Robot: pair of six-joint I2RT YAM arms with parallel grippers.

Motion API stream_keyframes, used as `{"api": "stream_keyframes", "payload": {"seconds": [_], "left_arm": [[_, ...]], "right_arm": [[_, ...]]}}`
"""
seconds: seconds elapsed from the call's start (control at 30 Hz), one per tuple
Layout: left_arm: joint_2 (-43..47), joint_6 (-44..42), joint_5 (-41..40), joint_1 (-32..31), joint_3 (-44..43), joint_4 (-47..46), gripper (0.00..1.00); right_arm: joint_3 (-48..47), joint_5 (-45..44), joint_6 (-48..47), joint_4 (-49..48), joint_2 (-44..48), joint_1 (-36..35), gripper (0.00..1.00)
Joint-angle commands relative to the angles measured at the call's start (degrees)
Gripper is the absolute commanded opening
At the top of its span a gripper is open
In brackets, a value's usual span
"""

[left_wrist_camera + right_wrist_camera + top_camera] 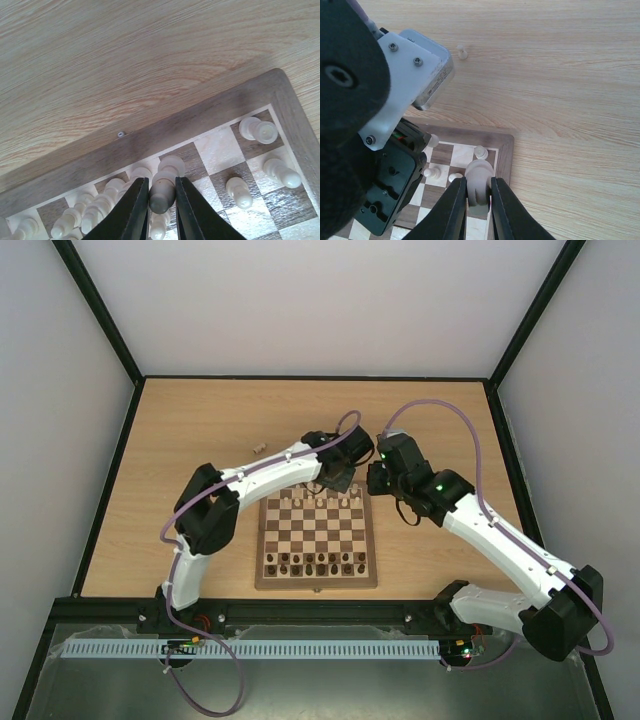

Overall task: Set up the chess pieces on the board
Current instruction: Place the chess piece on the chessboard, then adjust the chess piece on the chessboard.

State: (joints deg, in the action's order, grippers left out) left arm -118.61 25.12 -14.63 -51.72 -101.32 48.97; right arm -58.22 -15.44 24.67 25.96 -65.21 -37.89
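Two pale pieces are in hand: your left gripper (pixel 161 187) is clamped on a cream piece (pixel 166 175) over the far rows of the board (pixel 316 585), and the right gripper (pixel 478 186) pinches another pale piece (pixel 479 172) near the board's far right corner. Dark pieces (pixel 315 562) fill the board's near rows. Risk, imo: both wrists sit v. close above the board's far edge, so they could bump. Pale neighbours (pixel 100 205) crowd the left fingers, so lowering may topple them. One stray piece (pixel 260 448) lies off the board, beyond its far left.
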Motion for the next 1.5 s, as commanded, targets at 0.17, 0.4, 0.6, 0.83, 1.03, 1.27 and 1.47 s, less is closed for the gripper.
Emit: {"api": "stream_keyframes", "payload": {"seconds": [0.17, 0.4, 0.6, 0.83, 1.03, 1.27, 1.47], "left_arm": [[-3.3, 0.3, -2.2, -1.0, -2.0, 2.6, 0.18], [-5.2, 0.4, -2.5, -1.5, -3.0, 2.7, 0.19], [-5.6, 0.1, -2.2, -1.4, -3.5, 2.3, 0.19], [-3.9, 0.6, -3.0, -1.6, -3.9, 2.8, 0.22], [-2.8, 0.8, -4.5, -1.2, -4.4, 3.6, 0.32], [-3.1, 0.9, -4.7, -0.4, -4.9, 3.6, 0.35], [-3.2, 1.3, -5.6, 0.6, -4.6, 4.0, 0.35]], "right_arm": [[1.0, 0.5, -0.3, 1.8, 2.2, 0.2, 0.14], [1.0, 0.5, -0.3, 1.7, 3.0, 0.2, 0.14], [1.2, 0.7, -0.4, 1.3, 2.8, 0.2, 0.14], [1.3, 1.0, -0.4, 1.2, 2.7, 0.2, 0.14], [1.5, 1.4, -0.5, 0.9, 2.8, 0.2, 0.14], [1.8, 1.9, -0.5, 0.8, 3.2, 0.2, 0.14], [1.9, 2.2, -0.5, 0.6, 3.2, 0.2, 0.14]]}}
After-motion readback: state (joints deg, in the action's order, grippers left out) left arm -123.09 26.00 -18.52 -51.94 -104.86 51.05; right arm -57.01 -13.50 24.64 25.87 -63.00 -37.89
